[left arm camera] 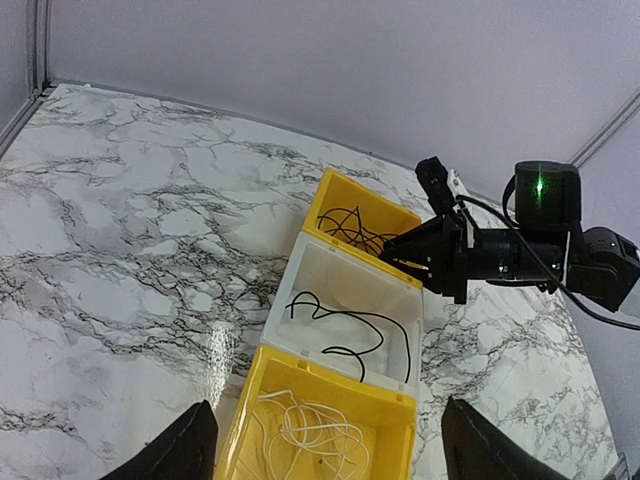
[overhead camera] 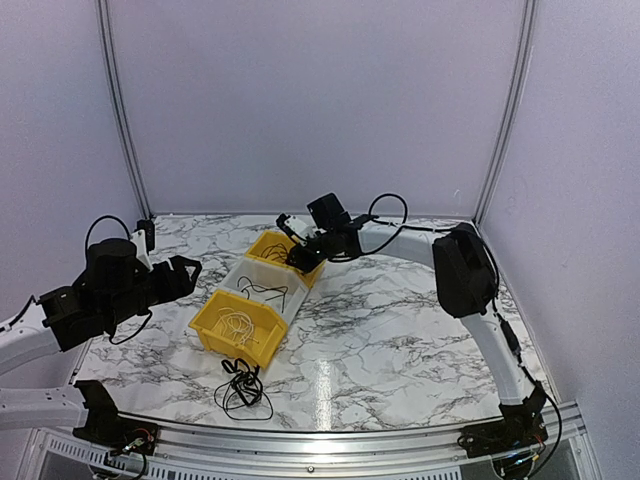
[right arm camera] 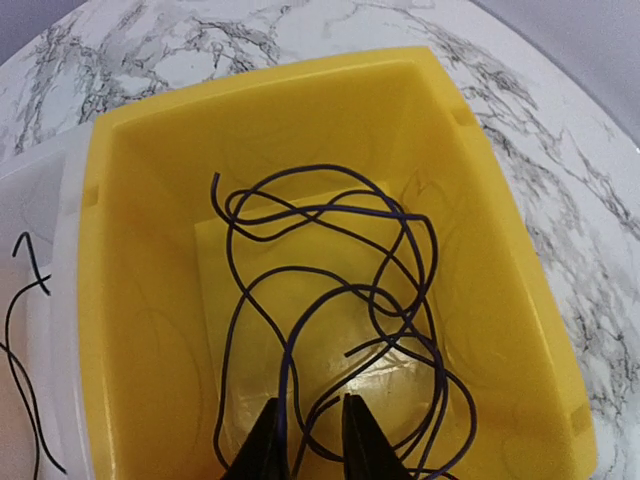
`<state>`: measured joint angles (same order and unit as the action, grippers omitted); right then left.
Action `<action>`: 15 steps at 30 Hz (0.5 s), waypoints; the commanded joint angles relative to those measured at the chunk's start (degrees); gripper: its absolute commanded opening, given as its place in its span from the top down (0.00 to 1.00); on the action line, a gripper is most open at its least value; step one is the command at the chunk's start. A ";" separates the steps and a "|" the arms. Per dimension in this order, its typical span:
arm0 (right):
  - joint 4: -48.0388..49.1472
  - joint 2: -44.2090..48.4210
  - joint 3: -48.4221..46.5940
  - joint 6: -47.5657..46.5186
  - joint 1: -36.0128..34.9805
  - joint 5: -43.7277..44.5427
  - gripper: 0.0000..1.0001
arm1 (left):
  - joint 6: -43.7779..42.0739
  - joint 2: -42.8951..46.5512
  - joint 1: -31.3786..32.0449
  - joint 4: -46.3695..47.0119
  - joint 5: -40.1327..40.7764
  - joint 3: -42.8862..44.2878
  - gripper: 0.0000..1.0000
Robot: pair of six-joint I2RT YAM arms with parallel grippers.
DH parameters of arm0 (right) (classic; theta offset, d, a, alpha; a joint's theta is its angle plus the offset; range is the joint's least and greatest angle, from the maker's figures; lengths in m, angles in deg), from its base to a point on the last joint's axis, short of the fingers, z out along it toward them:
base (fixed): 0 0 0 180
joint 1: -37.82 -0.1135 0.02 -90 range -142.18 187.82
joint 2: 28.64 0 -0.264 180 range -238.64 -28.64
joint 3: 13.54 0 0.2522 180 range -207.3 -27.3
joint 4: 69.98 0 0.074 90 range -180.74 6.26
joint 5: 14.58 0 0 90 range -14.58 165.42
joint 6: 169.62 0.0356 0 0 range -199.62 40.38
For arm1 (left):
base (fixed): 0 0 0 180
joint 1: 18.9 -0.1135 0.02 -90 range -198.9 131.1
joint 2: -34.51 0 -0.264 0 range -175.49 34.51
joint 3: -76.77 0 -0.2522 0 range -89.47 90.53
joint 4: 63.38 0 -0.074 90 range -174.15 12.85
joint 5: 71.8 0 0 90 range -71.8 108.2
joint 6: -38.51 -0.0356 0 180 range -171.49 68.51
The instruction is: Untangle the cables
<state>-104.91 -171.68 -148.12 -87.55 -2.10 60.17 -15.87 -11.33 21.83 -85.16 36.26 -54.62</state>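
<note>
your right gripper [right arm camera: 309, 425] hangs low inside the far yellow bin [right arm camera: 140, 250], its jaws only a narrow slit apart. a strand of the dark cable [right arm camera: 320, 210] coiled on the bin floor runs up through that slit. you cannot tell from here whether the pads pinch it or it just passes loose between them. the rest of that cable lies ahead of the jaws in slack loops.

your left gripper [left arm camera: 330, 450] is spread wide with nothing in it. the row of bins sits ahead of and below its jaws. the near yellow bin [left arm camera: 330, 390] with white cables [left arm camera: 310, 435] is closest, then the clear bin [left arm camera: 345, 285] holding one black cable [left arm camera: 350, 314].

the relation that counts: the unsorted tangle of cables [overhead camera: 242, 385] lies on the table [overhead camera: 420, 330] just beside the near yellow bin, on the side toward the arm bases. from the right jaws it is well back, past all three bins. from the left jaws it is below and back toward the bases, so the left is both nearer and free. the tangle shows no clear long axis, only a knot of loops, so i'd judge an outer loop the place to take hold.
</note>
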 commanded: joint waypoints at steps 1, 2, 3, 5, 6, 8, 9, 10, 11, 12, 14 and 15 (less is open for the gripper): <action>0.01 10.47 2.11 -0.01 0.21 0.95 0.74 | -0.61 0.76 0.14 -0.34 0.09 0.49 0.19; -0.09 12.06 3.30 -0.02 0.21 0.60 0.70 | -0.56 1.02 0.14 -0.34 0.05 -0.03 0.20; -0.33 13.55 4.47 0.01 0.21 0.39 0.66 | -0.57 1.46 0.13 -0.39 0.01 -0.43 0.20; -0.91 16.62 7.04 -0.28 0.25 -0.14 0.59 | -0.30 2.07 0.14 -1.27 -0.34 -0.97 0.20; -1.11 18.20 8.74 -0.66 0.21 -0.47 0.58 | 0.63 2.25 0.14 -2.51 -0.52 -0.82 0.21; -1.39 21.18 11.99 -1.45 0.02 -0.74 0.57 | 2.96 1.90 0.18 -6.69 -1.62 0.30 0.23; -1.42 22.59 13.66 -1.89 -0.16 -0.75 0.56 | 3.53 1.43 0.14 -8.13 -3.29 0.89 0.26; -1.42 23.90 15.23 -2.53 -0.41 -0.86 0.56 | 4.07 0.94 0.21 -9.22 -5.41 1.33 0.29; -1.42 25.37 17.00 -3.17 -0.62 -1.05 0.56 | 4.30 0.16 0.23 -10.32 -7.86 1.76 0.33; -1.42 26.72 18.66 -3.88 -1.02 -1.28 0.56 | 4.37 -0.72 0.27 -11.72 -9.88 2.39 0.36; -1.42 29.78 21.90 -5.49 -2.08 -2.04 0.56 | 3.99 -2.70 0.91 -14.96 -13.49 3.98 0.41; -1.35 31.13 23.37 -6.00 -2.49 -2.19 0.56 | 3.46 -3.54 1.56 -16.41 -14.31 4.65 0.44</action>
<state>-105.06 -144.16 -129.73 -90.37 -2.78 59.36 -12.46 -11.94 21.94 -93.22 29.75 -53.83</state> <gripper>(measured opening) 0.439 0.613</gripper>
